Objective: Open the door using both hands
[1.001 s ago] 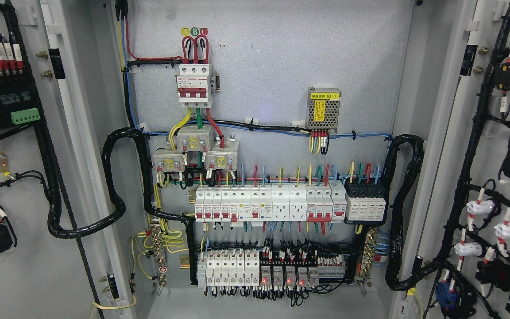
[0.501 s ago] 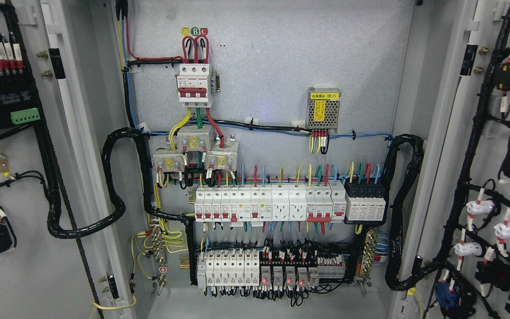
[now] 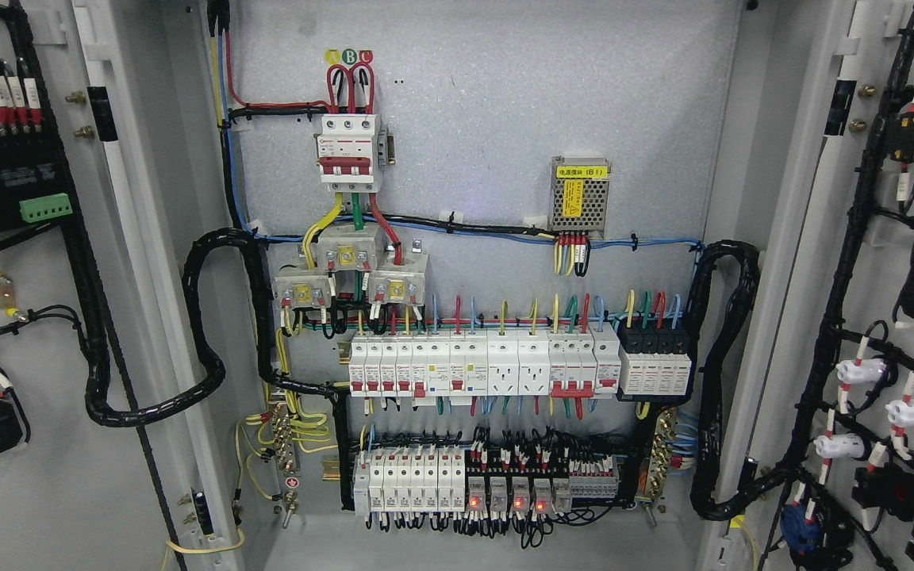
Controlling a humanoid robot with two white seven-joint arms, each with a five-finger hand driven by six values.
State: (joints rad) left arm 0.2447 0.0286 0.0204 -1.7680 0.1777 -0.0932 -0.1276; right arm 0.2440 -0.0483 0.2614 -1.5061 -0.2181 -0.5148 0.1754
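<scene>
Grey cabinet back panel (image 3: pixel 505 119) is facing you; both grey metal doors, left (image 3: pixel 44 492) and right (image 3: pixel 885 262), are standing wide open, cut off by the edges. You are seeing neither hand, so their state is unknown.

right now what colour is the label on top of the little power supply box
Yellow with black print, on the power supply box right of centre on the back panel; the head view shows it best.

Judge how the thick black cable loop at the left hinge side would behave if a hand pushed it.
The black cable loop would probably flex, since it hangs in a free curve. It likely springs back rather than flopping: it looks thick and wrapped. It probably cannot shift far, as both ends run into the left door and cabinet.
</scene>
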